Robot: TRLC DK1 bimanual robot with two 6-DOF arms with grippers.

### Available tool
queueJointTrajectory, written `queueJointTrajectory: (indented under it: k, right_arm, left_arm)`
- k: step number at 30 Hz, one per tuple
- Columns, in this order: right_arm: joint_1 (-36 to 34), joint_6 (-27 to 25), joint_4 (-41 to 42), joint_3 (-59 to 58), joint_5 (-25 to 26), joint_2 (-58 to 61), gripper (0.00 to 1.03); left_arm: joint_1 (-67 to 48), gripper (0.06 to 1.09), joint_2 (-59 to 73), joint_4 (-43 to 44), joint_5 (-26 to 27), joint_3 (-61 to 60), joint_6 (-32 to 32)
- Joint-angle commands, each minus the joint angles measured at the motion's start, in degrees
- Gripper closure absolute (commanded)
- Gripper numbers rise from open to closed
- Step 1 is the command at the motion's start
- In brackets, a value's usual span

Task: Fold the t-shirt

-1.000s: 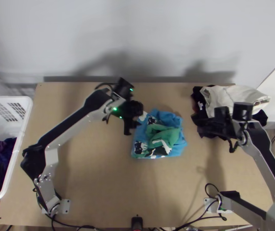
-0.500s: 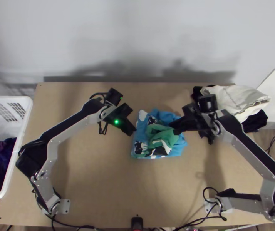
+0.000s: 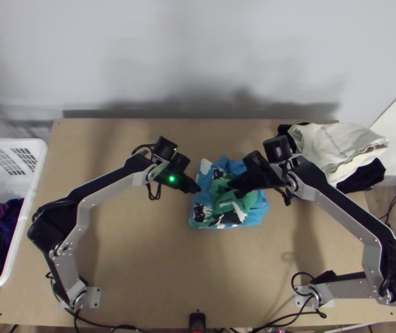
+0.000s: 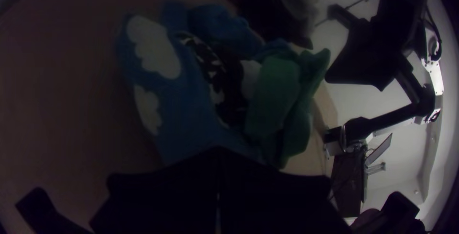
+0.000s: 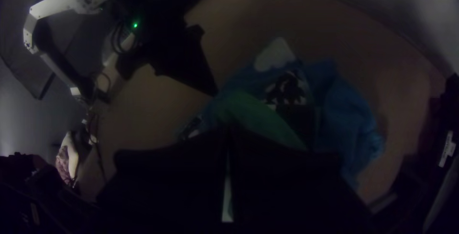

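The shirt (image 3: 258,210) lies loosely bunched, its green part on top, at the middle of the table (image 3: 142,255). The left gripper (image 3: 198,190) is at the shirt's left edge and the right gripper (image 3: 231,186) is over its green part, each with its fingers together at the tips; I cannot tell whether either has cloth pinched between them.

T-shirt (image 3: 257,212) & clothes pile (image 3: 339,145) lie on wood tbl (image 3: 153,261).
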Motion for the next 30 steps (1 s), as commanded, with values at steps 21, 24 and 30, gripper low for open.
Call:
queueJointTrajectory:
  k: [21, 24, 30]
  right_arm:
    - [5.4, -1.7, 1.6, 3.6, 0.1, 8.2, 1.00]
    - [7.1, -1.8, 1.7, 5.4, 0.1, 10.0, 1.00]
    - [6.2, -4.2, 1.7, 5.3, 0.7, 13.8, 1.00]
  left_arm:
    - [-0.6, 1.05, 8.1, 2.9, -4.9, -1.1, -0.9]
    - [-0.6, 1.05, 8.1, 3.0, -5.3, -1.1, -0.9]
    - [-0.6, 1.05, 8.9, 3.7, -7.1, -0.8, -0.9]
